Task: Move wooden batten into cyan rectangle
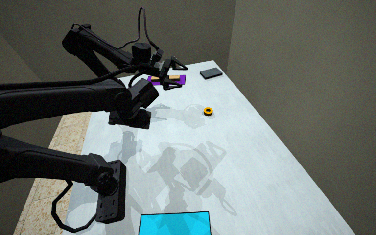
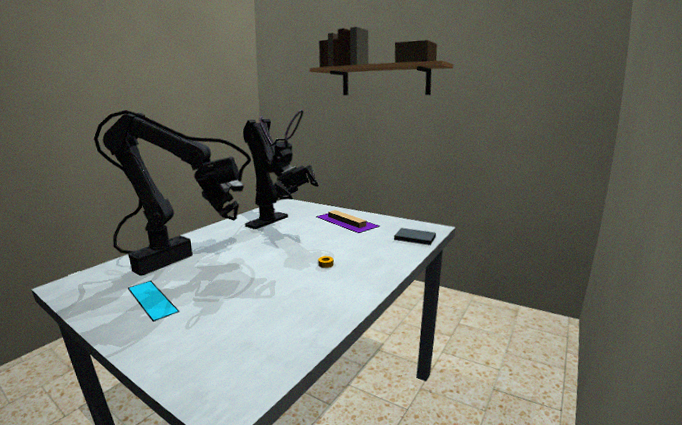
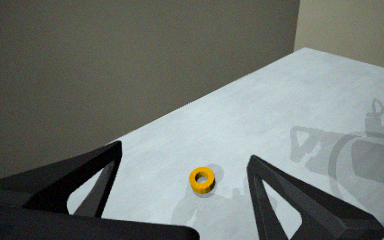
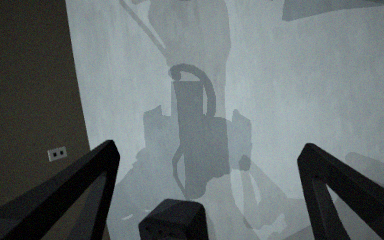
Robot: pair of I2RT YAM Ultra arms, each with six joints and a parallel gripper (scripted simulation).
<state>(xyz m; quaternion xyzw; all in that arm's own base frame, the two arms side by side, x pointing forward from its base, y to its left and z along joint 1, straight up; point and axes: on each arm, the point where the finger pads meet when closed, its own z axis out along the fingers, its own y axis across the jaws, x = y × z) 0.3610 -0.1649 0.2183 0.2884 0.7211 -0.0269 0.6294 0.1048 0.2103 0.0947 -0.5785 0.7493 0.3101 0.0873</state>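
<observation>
The wooden batten (image 2: 346,218) lies flat on the purple rectangle (image 2: 347,225) at the far end of the table. In the top view the batten (image 1: 174,77) is partly hidden behind my left gripper (image 1: 181,76). The left gripper (image 2: 305,175) is open and empty, in the air above the table, short of the batten. In its wrist view the open fingers frame the orange ring on the table. My right gripper (image 2: 228,208) is open and empty, pointing down over the table's middle; its fingers show only shadowed table. The cyan rectangle (image 1: 174,223) (image 2: 152,300) lies at the near end.
An orange ring (image 1: 208,110) lies on the table between the two rectangles, nearer the purple one, and also shows in the left wrist view (image 3: 202,179). A dark flat slab (image 1: 211,73) (image 2: 414,235) lies at the far corner. Both arm bases stand along one long edge.
</observation>
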